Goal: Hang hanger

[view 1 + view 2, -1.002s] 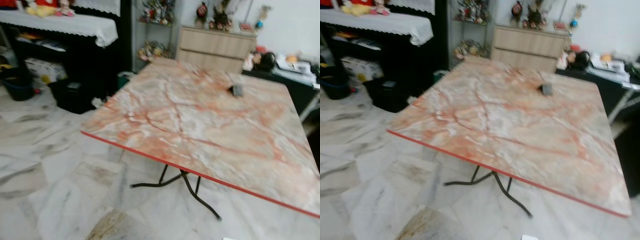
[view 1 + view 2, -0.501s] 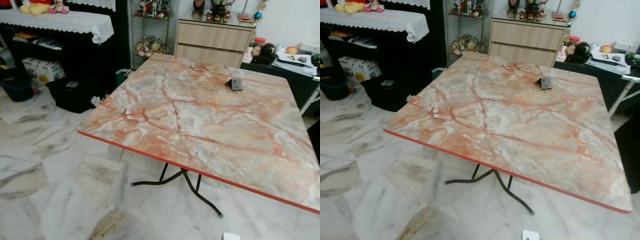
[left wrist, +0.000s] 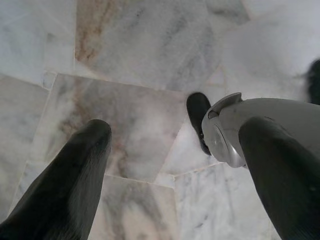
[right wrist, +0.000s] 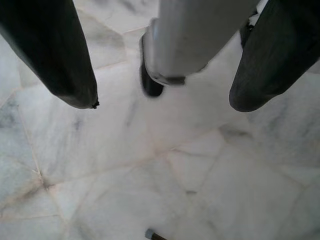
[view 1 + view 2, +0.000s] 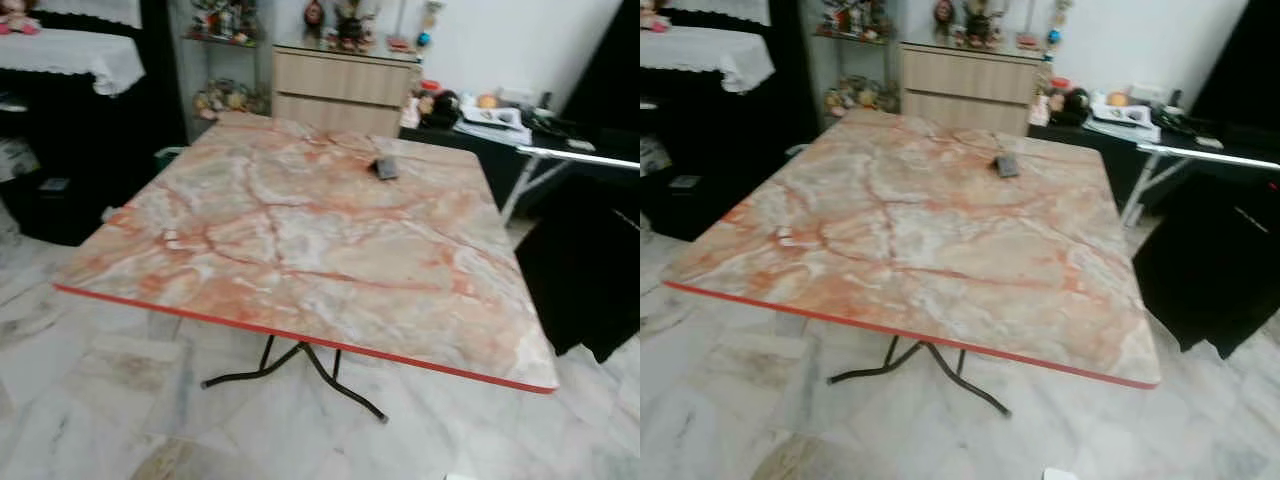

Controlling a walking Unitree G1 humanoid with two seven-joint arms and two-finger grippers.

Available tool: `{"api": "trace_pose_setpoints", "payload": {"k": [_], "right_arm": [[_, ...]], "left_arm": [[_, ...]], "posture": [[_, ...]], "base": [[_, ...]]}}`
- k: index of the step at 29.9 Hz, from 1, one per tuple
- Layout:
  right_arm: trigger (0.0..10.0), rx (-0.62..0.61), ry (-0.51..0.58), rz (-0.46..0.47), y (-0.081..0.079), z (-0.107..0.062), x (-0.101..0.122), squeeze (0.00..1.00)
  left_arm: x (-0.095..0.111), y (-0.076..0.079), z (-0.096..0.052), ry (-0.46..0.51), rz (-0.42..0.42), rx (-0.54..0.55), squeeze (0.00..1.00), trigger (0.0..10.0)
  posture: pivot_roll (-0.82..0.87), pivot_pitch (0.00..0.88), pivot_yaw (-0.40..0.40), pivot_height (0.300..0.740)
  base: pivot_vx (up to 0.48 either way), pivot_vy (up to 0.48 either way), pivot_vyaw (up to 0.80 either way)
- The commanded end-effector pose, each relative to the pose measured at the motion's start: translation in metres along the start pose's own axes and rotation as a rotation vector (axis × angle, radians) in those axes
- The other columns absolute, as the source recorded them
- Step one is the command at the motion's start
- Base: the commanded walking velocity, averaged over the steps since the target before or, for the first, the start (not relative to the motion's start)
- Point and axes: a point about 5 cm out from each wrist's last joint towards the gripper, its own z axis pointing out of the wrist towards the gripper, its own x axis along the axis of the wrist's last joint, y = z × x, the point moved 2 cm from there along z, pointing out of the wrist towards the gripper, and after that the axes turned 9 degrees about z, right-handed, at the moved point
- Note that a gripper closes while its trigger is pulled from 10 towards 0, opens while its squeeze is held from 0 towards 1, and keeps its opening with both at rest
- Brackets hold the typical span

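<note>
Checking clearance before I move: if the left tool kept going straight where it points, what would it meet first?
Most likely the marble floor; the open left tool points down at it, nothing between, though depth is unclear.

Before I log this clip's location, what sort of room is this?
Most likely a lived-in room of a home. A folding table with a marble-look top stands on a marble-tile floor, a wooden drawer chest topped with ornaments sits against the wall, and a shelf of figurines stands beside it.

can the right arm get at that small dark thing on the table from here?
Probably not. The right gripper hangs open over the floor, and the small dark object lies toward the far side of the marble-pattern table; the robot would likely need to step closer.
</note>
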Motion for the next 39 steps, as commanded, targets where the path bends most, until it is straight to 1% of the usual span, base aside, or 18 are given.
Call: {"api": "trace_pose_setpoints", "payload": {"k": [1,7,19,20,29,34,39], "right_arm": [[10.0,0.049,0.050,0.084,-0.0021,0.0024,0.0335,0.00],[10.0,0.047,0.054,0.089,-0.0020,0.0025,0.0348,0.00],[10.0,0.050,0.057,0.094,-0.0032,0.0026,0.0354,0.00],[10.0,0.056,0.060,0.111,-0.0057,0.0027,0.0355,0.00],[10.0,0.055,0.062,0.110,-0.0057,0.0028,0.0367,0.00],[10.0,0.056,0.080,0.132,-0.0059,0.0027,0.0385,0.00],[10.0,0.060,0.076,0.119,-0.0071,0.0028,0.0381,0.00]], "left_arm": [[0.0739,0.0289,0.0085,0.229,-0.120,-0.029,0.00,10.0],[0.0727,0.0316,0.0087,0.224,-0.121,-0.037,0.00,10.0],[0.0717,0.0304,0.0085,0.223,-0.120,-0.037,0.00,10.0],[0.0696,0.0275,0.0082,0.220,-0.118,-0.036,0.00,10.0],[0.0685,0.0283,0.0083,0.216,-0.123,-0.039,0.00,10.0],[0.0673,0.0291,0.0084,0.211,-0.127,-0.042,0.00,10.0],[0.0653,0.0284,0.0084,0.204,-0.125,-0.040,0.00,10.0]], "posture": [[0.10,0.023,-0.113,0.740],[0.10,0.042,-0.113,0.740],[0.10,0.049,-0.108,0.740],[0.10,0.057,-0.097,0.740],[0.10,0.059,-0.105,0.740],[0.09,0.059,-0.105,0.740],[0.10,0.055,-0.102,0.740]], "base": [[0.000,-0.386,0.00],[0.000,-0.384,0.00],[0.000,-0.379,0.00],[0.000,-0.382,0.00],[0.000,-0.385,0.00],[0.000,-0.382,0.00],[0.000,-0.382,0.00]]}}
